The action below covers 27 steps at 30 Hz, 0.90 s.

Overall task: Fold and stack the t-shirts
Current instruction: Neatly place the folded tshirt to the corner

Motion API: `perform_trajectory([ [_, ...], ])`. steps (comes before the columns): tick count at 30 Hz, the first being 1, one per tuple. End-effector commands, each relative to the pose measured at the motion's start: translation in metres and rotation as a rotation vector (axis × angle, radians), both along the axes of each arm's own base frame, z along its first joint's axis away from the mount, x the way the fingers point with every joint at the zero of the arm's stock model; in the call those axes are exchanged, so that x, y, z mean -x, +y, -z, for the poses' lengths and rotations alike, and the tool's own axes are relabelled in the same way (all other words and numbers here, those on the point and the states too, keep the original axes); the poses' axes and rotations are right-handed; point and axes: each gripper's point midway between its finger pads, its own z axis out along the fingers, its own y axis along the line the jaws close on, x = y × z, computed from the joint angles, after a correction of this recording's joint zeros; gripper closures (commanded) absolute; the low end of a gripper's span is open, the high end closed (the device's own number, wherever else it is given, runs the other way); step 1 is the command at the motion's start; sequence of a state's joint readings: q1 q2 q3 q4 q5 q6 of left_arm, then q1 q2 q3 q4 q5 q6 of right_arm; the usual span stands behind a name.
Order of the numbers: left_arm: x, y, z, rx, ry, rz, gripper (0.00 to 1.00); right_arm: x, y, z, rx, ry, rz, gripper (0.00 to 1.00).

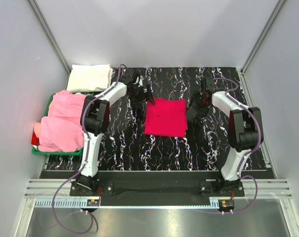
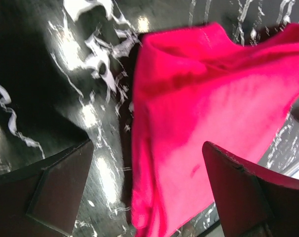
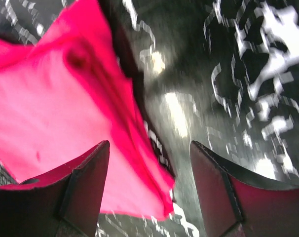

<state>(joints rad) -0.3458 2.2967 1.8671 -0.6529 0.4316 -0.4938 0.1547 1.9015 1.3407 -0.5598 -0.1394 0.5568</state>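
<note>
My left tool [image 2: 145,145] stands wide with nothing in it, and my right tool [image 3: 149,144] is spread and empty too. The red t-shirt [image 1: 165,117] lies folded flat mid-desk [image 1: 120,145] between them. Its far-left corner sits beside the left tool and its far-right edge beside the right. It looks nearly square, so I judge both arms equally near. The white t-shirt [image 1: 90,77] and pink t-shirts [image 1: 65,123] lie well left.
</note>
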Motion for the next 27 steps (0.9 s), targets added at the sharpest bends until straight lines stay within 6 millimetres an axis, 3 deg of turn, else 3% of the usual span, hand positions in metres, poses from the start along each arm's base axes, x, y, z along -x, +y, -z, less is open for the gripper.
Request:
perform_trajectory([
  [1, -0.025, -0.002, -0.004, 0.012, -0.074, 0.002, 0.01, 0.006, -0.007, -0.046, 0.017, -0.119, -0.009, 0.27],
  [3, -0.026, -0.005, 0.008, 0.016, -0.064, 0.004, 0.02, 0.02, -0.01, -0.056, 0.016, -0.136, -0.01, 0.27],
  [6, -0.028, -0.009, 0.023, 0.037, -0.057, -0.004, 0.19, 0.039, -0.011, -0.072, -0.004, -0.167, -0.013, 0.27],
  [7, -0.028, -0.013, 0.025, 0.057, -0.049, -0.006, 0.31, 0.045, -0.011, -0.076, -0.009, -0.173, -0.012, 0.27],
  [11, -0.024, -0.03, 0.043, 0.076, -0.021, 0.024, 0.48, 0.074, -0.014, -0.093, -0.019, -0.216, -0.012, 0.27],
  [15, -0.017, -0.051, 0.046, 0.135, -0.006, 0.065, 0.68, 0.095, -0.015, -0.097, -0.04, -0.226, -0.012, 0.27],
  [16, -0.019, -0.056, 0.042, 0.175, -0.013, 0.067, 0.76, 0.099, -0.014, -0.096, -0.052, -0.223, -0.011, 0.28],
  [17, -0.017, -0.058, 0.042, 0.192, -0.004, 0.074, 1.0, 0.105, -0.013, -0.095, -0.059, -0.223, -0.013, 0.28],
  [21, -0.03, -0.046, 0.014, 0.198, -0.063, 0.083, 1.0, 0.12, -0.009, -0.092, -0.096, -0.223, -0.019, 0.28],
  [27, -0.066, 0.014, -0.041, 0.18, -0.154, 0.04, 1.0, 0.137, -0.006, -0.098, -0.137, -0.242, -0.021, 0.3],
])
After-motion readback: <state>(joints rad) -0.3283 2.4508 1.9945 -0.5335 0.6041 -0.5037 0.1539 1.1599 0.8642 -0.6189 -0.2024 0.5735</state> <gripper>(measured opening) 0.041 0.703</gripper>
